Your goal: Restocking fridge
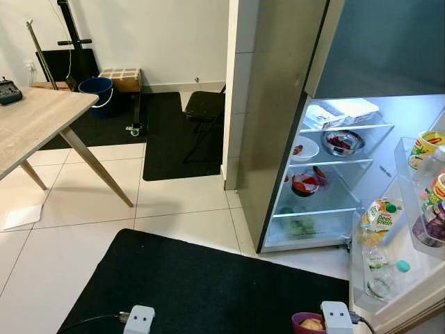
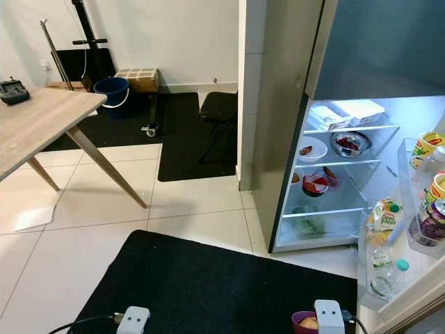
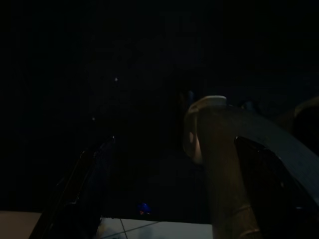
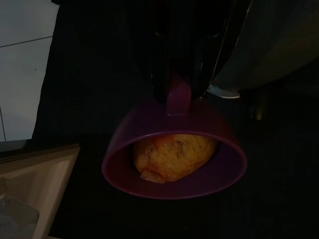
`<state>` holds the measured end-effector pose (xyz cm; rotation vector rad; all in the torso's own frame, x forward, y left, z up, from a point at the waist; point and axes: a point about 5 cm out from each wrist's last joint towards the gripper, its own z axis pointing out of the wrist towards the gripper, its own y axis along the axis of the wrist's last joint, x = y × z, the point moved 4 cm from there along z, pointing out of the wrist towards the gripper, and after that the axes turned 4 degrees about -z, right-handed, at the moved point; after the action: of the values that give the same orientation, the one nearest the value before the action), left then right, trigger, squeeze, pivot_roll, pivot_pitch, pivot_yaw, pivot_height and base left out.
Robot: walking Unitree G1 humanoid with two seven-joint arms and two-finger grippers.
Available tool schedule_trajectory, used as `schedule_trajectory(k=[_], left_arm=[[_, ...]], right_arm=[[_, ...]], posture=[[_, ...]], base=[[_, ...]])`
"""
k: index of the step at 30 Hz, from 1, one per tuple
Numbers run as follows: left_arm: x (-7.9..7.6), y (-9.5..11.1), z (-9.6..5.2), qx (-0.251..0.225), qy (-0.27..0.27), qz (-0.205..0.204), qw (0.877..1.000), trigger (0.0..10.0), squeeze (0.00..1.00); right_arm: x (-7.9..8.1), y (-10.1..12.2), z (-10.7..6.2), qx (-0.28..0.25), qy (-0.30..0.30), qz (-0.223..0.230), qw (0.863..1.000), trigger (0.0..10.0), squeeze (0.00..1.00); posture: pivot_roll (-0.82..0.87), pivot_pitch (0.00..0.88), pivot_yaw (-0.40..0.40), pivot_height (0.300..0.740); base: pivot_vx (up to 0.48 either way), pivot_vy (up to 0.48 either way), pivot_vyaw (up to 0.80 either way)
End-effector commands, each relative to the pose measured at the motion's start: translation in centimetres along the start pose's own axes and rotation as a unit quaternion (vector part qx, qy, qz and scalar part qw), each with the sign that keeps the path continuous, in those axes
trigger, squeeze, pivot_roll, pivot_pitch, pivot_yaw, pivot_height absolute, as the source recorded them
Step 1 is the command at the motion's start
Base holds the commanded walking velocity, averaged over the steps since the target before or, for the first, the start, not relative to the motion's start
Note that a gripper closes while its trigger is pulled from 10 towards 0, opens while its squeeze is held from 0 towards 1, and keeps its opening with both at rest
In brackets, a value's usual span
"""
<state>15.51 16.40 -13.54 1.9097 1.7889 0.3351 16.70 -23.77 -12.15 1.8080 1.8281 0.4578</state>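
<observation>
A purple bowl (image 4: pixel 119 164) with a golden piece of food (image 4: pixel 172 155) in it hangs from my right gripper (image 4: pixel 177 93), which is shut on the bowl's handle. In the left eye view the bowl (image 1: pixel 306 323) sits low beside my right wrist (image 1: pixel 337 316), over the black mat. The fridge (image 1: pixel 278 139) stands open ahead on the right. Its lit glass shelves (image 1: pixel 348 161) carry a white plate (image 1: pixel 304 149), a dark bowl (image 1: pixel 342 142) and a red bowl (image 1: pixel 305 184). My left gripper (image 3: pixel 159 134) hangs idle in deep shade.
The open fridge door (image 1: pixel 403 278) at far right holds bottles, cartons and cans in its racks. A black mat (image 1: pixel 195 285) lies underfoot. A wooden table (image 1: pixel 35 122) stands at left, and a blue bucket (image 1: pixel 97 90), a black chair (image 1: pixel 201 111) and a second mat lie behind.
</observation>
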Motion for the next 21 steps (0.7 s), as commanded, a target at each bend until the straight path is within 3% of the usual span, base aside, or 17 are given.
schedule_trajectory(k=[1, 6, 21], left_arm=[[-0.43, -0.55, 0.03, 0.012, -0.007, -0.009, 1.0, 10.0, 0.0], [-0.37, -0.37, 0.06, 0.009, -0.006, -0.012, 1.0, 10.0, 0.0], [-0.62, -0.62, 0.04, 0.008, -0.009, -0.028, 1.0, 10.0, 0.0]], right_arm=[[-0.03, 0.62, 0.12, -0.009, 0.001, -0.002, 1.0, 10.0, 0.0], [-0.1, 0.73, 0.14, -0.01, 0.001, -0.001, 1.0, 10.0, 0.0], [-0.08, 0.52, 0.1, -0.007, 0.002, 0.004, 1.0, 10.0, 0.0]], posture=[[-0.02, 0.0, -0.02, 0.739], [-0.02, 0.0, -0.02, 0.739], [-0.02, 0.0, -0.022, 0.739]], base=[[0.0, -0.48, 0.0], [0.0, -0.451, 0.0], [0.0, 0.0, 0.0]])
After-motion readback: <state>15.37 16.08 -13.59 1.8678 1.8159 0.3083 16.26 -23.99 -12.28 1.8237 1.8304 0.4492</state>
